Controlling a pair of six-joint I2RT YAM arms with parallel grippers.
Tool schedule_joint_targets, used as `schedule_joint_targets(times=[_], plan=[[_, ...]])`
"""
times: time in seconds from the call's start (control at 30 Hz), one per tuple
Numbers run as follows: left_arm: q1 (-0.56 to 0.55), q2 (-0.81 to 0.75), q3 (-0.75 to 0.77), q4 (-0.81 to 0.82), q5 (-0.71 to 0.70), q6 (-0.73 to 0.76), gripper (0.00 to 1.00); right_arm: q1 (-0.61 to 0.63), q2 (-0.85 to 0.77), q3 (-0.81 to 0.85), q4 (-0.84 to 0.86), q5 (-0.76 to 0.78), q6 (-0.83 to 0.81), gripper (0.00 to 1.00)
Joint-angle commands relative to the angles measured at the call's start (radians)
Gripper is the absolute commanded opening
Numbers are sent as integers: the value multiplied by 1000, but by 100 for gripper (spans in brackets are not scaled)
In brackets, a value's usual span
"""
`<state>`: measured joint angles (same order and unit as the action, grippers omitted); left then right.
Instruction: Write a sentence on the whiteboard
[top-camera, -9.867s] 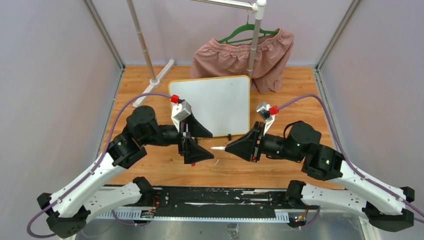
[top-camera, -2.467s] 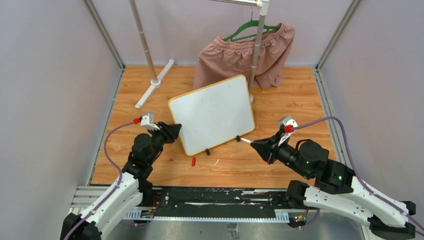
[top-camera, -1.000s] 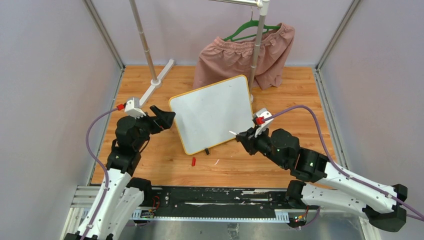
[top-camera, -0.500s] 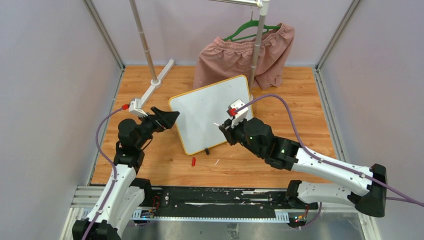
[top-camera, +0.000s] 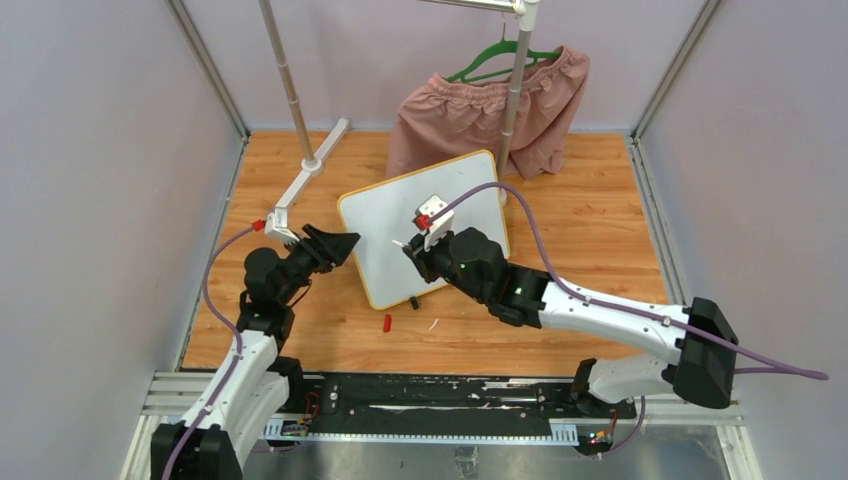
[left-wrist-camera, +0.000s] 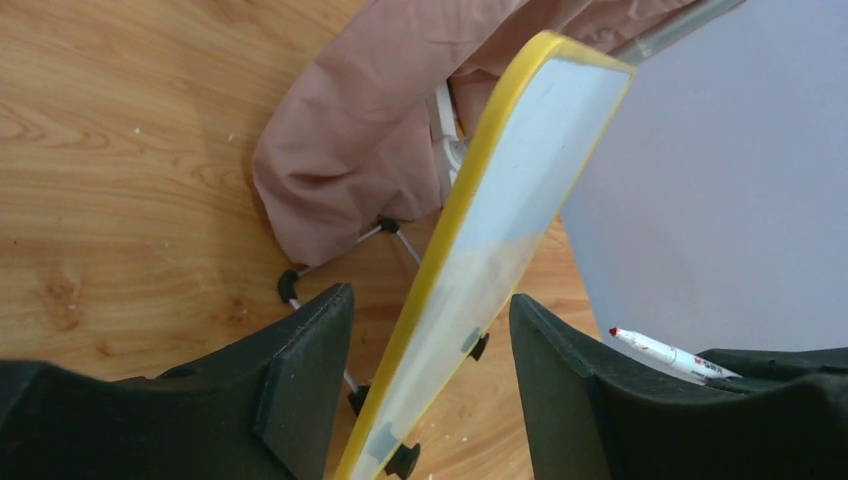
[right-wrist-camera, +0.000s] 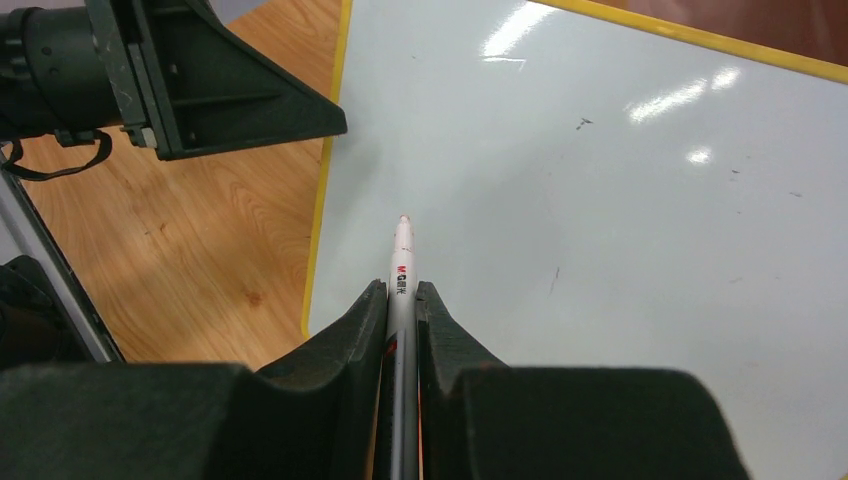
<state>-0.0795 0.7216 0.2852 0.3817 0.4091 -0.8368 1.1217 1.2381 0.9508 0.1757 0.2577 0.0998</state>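
My left fingers (left-wrist-camera: 300, 380) straddle the whiteboard (left-wrist-camera: 530, 190) rim with gaps either side, and my right fingers (right-wrist-camera: 350, 340) pinch the marker (right-wrist-camera: 402, 260). If the tip presses now, I'd expect the unclamped whiteboard to slide.

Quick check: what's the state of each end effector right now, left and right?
Left end effector: open, fingers straddling the whiteboard edge, not gripping it.
Right end effector: shut on the marker, tip over the whiteboard.

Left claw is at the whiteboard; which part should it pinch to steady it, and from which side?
I'd pinch the yellow rim on the left edge of the whiteboard, from the left with the left claw straddling it. The panel is thin there, and the right claw holds the marker over the face.
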Motion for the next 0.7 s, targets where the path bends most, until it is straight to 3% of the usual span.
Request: schedule_joint_targets(times=[0.0, 0.67], plan=[[9, 20, -23, 117, 31, -48, 61, 29, 61, 59, 101, 21, -70, 0], [9, 58, -30, 155, 64, -35, 26, 107, 237, 142, 178, 224, -226, 0]])
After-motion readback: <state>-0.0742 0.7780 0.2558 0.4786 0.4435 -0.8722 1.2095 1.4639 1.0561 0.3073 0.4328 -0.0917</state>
